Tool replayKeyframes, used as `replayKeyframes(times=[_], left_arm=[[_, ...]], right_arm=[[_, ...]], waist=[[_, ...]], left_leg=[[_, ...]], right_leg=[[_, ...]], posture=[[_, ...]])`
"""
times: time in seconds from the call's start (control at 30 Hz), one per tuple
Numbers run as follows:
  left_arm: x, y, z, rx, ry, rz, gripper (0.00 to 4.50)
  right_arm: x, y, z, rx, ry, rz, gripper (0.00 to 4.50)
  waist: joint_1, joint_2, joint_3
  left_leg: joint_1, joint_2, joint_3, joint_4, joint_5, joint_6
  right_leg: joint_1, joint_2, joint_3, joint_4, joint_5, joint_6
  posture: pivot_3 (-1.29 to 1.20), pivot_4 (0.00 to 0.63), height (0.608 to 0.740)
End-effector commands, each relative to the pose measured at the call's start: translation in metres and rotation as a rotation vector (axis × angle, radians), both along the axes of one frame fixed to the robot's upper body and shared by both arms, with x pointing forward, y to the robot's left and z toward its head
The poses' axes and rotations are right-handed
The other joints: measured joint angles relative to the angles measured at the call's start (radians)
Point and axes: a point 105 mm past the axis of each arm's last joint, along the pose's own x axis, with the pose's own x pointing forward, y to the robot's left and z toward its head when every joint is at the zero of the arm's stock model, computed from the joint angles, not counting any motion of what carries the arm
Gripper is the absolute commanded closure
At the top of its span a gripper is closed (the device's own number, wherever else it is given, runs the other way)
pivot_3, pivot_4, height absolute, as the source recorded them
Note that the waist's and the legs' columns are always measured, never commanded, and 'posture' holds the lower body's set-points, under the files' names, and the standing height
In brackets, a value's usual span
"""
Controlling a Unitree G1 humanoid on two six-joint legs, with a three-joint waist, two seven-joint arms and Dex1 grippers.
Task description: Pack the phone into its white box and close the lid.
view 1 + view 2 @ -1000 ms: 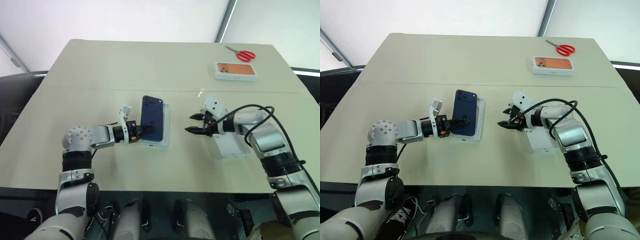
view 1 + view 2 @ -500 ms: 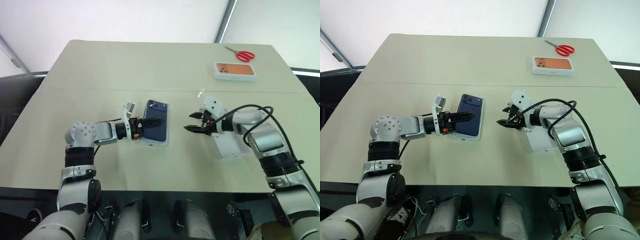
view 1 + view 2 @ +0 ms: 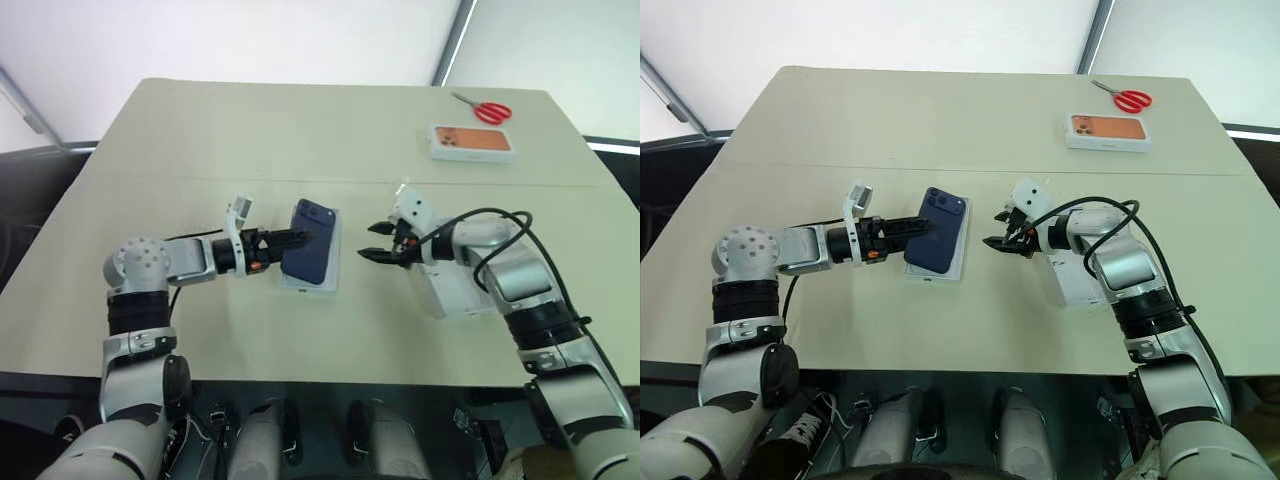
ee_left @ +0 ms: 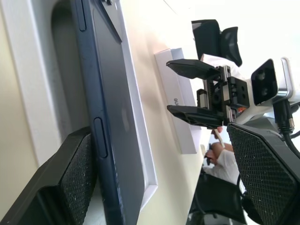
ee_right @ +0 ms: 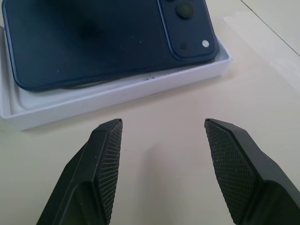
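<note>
We find the phone (image 3: pixel 311 255) lying back up in the white box (image 3: pixel 334 262) near the table's (image 3: pixel 250 130) middle, its camera cluster toward the far edge. The left gripper (image 3: pixel 296 239) sits at the phone's left side, fingers spread, one pad (image 4: pixel 79 173) against the phone's edge. The right gripper (image 3: pixel 375 241) hovers just right of the box, fingers spread, pinching nothing. The lid (image 3: pixel 462 290) lies under the right forearm. Toward the far right corner lie an orange-printed box (image 3: pixel 471 142) and scissors (image 3: pixel 484 107).
</note>
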Motion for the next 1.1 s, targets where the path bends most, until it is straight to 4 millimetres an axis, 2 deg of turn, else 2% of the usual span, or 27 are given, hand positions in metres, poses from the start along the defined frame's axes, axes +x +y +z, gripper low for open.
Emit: replayKeyframes(times=[0.03,0.2,0.37,0.83,0.93,1.07,1.1], left_arm=[[-0.004,-0.005,0.011,0.009,-0.051,-0.030,0.15],[-0.007,-0.002,0.015,0.031,-0.089,-0.033,0.15],[-0.008,0.010,0.014,0.044,-0.072,-0.016,0.15],[0.009,0.044,0.020,0.085,-0.140,0.149,0.15],[0.014,0.046,0.015,0.119,-0.146,0.176,1.03],[0.022,0.052,0.002,0.209,-0.154,0.229,3.04],[0.023,0.052,-0.004,0.254,-0.162,0.228,3.56]], right_arm=[[0.002,0.008,0.011,0.007,-0.049,0.024,1.57],[0.002,0.009,0.010,0.005,-0.049,0.026,1.57],[0.002,0.010,0.009,0.010,-0.046,0.026,1.57],[0.006,0.013,0.009,0.027,-0.068,0.016,1.57],[0.004,0.015,0.005,0.021,-0.069,0.026,2.48],[0.004,0.018,-0.003,-0.008,-0.085,0.016,4.49],[0.004,0.019,-0.006,-0.025,-0.090,0.014,4.50]], waist=[[0.000,0.000,0.000],[-0.002,0.000,0.000],[-0.002,0.000,0.000],[-0.003,0.000,0.000],[-0.003,0.000,0.000],[-0.002,0.000,0.000],[-0.002,0.000,0.000]], left_leg=[[0.000,0.000,0.000,0.000,0.000,0.000],[0.000,0.000,0.000,0.000,0.000,0.000],[0.000,0.001,0.000,0.000,0.000,0.000],[0.000,0.001,0.000,0.000,0.000,0.000],[0.000,0.001,0.000,0.000,0.000,0.000],[0.000,0.001,0.000,0.000,0.000,0.000],[0.000,0.001,0.000,0.000,0.000,0.000]], right_leg=[[0.000,0.000,0.000,0.000,0.000,0.000],[0.000,0.000,0.000,0.000,0.000,0.000],[0.000,0.002,0.000,0.000,0.000,0.000],[0.000,0.002,0.001,0.000,0.000,0.000],[0.000,0.002,0.001,0.000,0.000,0.000],[0.000,0.002,0.001,0.000,0.000,0.000],[0.000,0.002,0.001,0.000,0.000,-0.001]], posture=[[0.00,0.150,0.738],[0.00,0.150,0.738],[0.00,0.150,0.738],[0.00,0.150,0.738],[0.00,0.150,0.738],[0.00,0.150,0.738],[0.00,0.150,0.738]])
